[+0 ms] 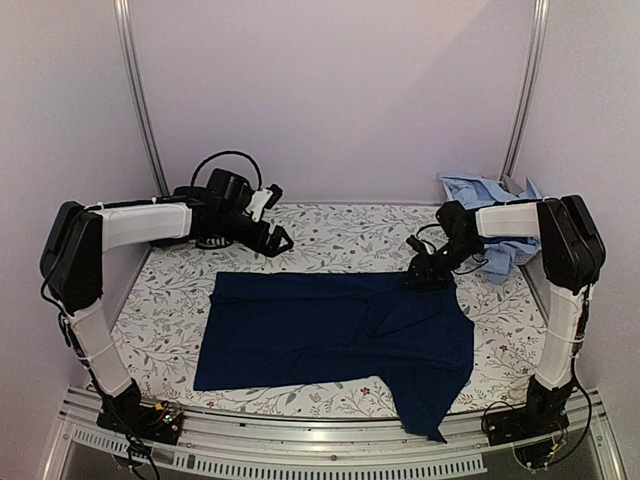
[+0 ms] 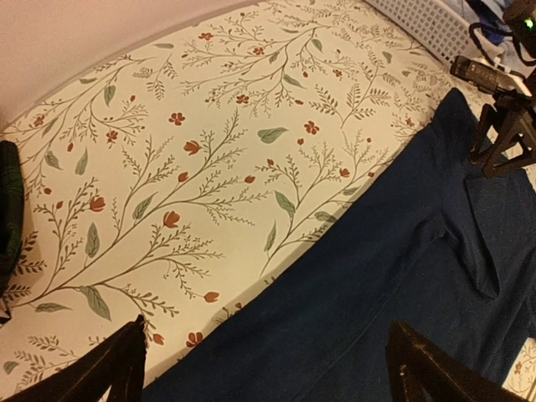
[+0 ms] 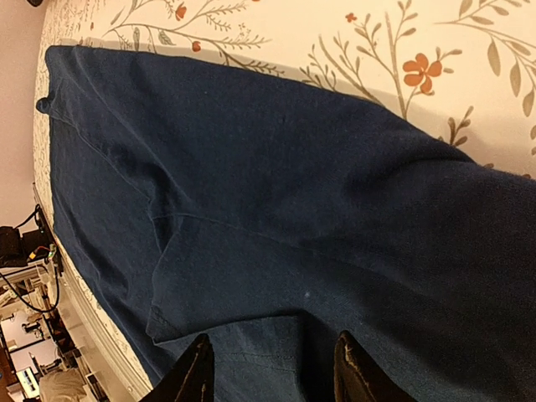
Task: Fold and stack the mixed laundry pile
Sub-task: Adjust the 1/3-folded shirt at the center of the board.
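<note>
A navy blue T-shirt [image 1: 330, 330] [image 2: 402, 276] [image 3: 276, 193] lies spread flat on the sheet, one sleeve folded inward and its near right corner hanging over the front edge. My right gripper [image 1: 425, 272] [image 3: 272, 373] [image 2: 502, 155] stands open just above the shirt's far right edge, with nothing pinched between its fingers. My left gripper [image 1: 277, 240] [image 2: 268, 373] is wide open and empty, hovering over the sheet beyond the shirt's far left edge. A crumpled heap of light blue shirts [image 1: 490, 205] sits at the back right. A dark green plaid piece [image 2: 8, 201] shows at the left edge of the left wrist view.
The white sheet [image 1: 330, 232] printed with leafy vines covers the table. Metal frame posts [image 1: 140, 100] stand at the back corners and a metal rail [image 1: 300, 445] runs along the front edge. White walls close in the back and sides.
</note>
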Motion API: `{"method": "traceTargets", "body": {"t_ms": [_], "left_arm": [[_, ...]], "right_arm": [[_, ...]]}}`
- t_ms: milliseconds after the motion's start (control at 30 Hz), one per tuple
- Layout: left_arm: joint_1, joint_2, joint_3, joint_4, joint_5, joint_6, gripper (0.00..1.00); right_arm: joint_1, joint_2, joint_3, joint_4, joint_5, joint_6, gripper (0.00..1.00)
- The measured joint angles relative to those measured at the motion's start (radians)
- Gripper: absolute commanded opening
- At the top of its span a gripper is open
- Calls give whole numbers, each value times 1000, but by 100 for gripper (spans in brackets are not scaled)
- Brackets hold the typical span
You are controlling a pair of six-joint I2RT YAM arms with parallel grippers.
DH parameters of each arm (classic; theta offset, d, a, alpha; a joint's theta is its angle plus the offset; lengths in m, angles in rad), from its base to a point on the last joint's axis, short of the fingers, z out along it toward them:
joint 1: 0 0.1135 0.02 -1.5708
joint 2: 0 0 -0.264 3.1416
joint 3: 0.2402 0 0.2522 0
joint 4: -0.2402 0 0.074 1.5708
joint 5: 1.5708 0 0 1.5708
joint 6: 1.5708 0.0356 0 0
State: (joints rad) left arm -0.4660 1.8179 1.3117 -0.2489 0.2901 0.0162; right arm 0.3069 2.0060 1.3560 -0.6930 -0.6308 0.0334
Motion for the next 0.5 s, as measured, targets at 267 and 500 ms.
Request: {"method": "traceTargets", "body": {"t_ms": [267,500], "left_arm": [[0,4,0,-3,-15,14,100],[6,8,0,-4,-29,18,100]], "right_arm": [[14,5,-28,-3,-11,-12,37],[33,4,-91,-5,-32,-16,2]]}}
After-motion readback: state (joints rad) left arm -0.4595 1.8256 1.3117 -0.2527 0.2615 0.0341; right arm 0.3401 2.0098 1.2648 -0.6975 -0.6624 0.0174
